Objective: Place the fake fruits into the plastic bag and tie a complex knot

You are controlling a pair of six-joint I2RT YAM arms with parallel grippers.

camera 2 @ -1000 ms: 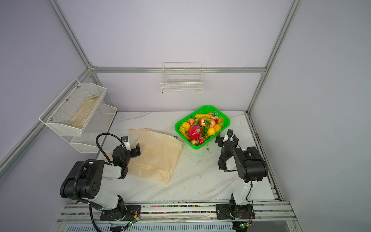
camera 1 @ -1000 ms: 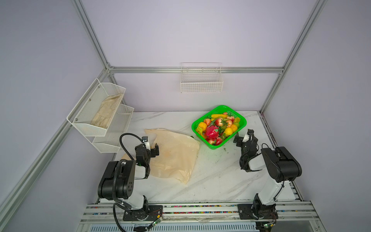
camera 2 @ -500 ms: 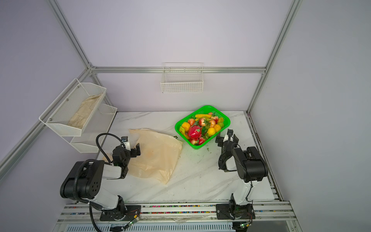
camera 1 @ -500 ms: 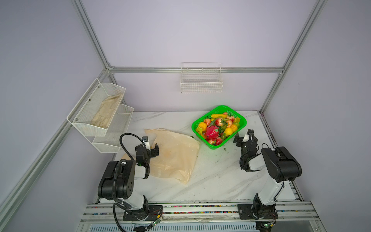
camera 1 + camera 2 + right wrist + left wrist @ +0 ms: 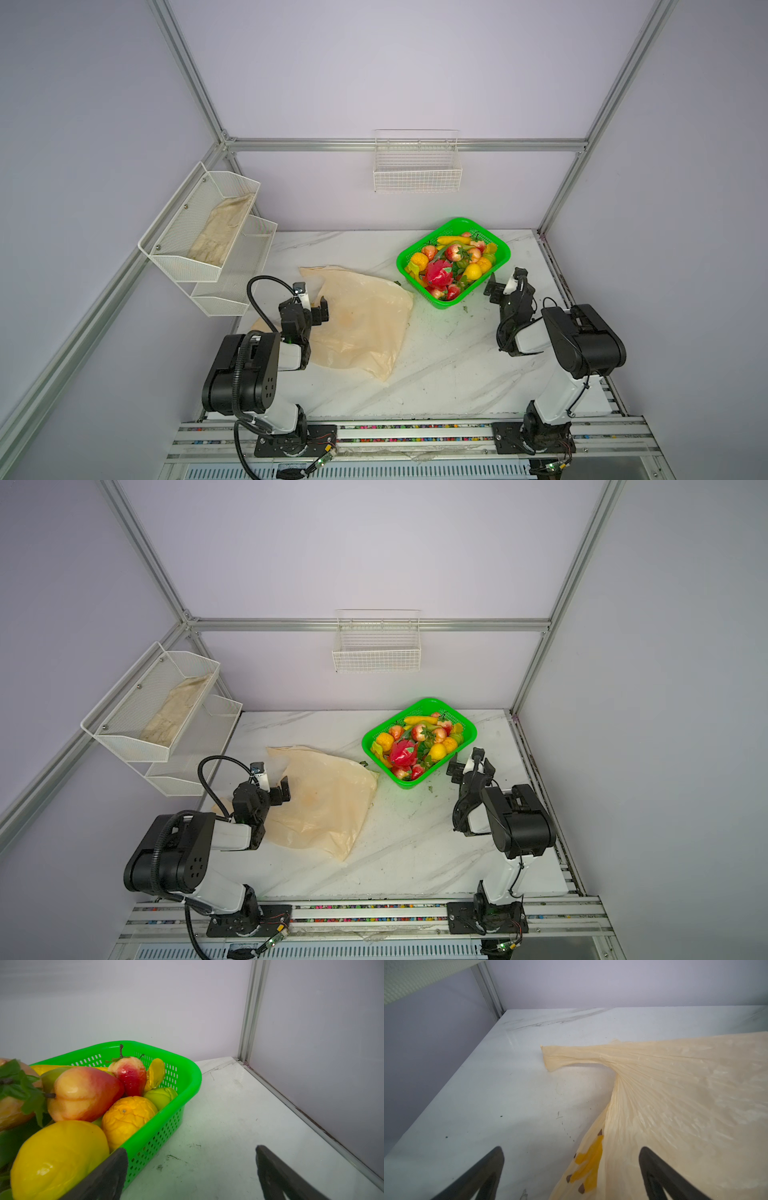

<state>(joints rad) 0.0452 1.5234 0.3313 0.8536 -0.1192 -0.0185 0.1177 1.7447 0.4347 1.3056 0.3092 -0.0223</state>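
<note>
Bag: thin cream-beige plastic carrier bag [image 5: 361,320], translucent, finely creased, faint sheen.
Fruits: small moulded plastic fake fruits [image 5: 453,262], glossy with bright highlights; the round orange fruit [image 5: 127,1118] has puckered, dimpled skin.
Basket: bright green plastic basket [image 5: 451,221], smooth shiny rim, perforated walls.
Bench: white marble-look bench top [image 5: 449,365], smooth, dull sheen, grey veins, dark scuffs.
Rack: white two-tier mesh metal rack [image 5: 183,266], matt coating.
Cloth: off-white cloth-like piece [image 5: 222,232] in the rack's upper tier, rough and crumpled.
Frame: silver metal frame bars [image 5: 311,144], satin finish.
</note>
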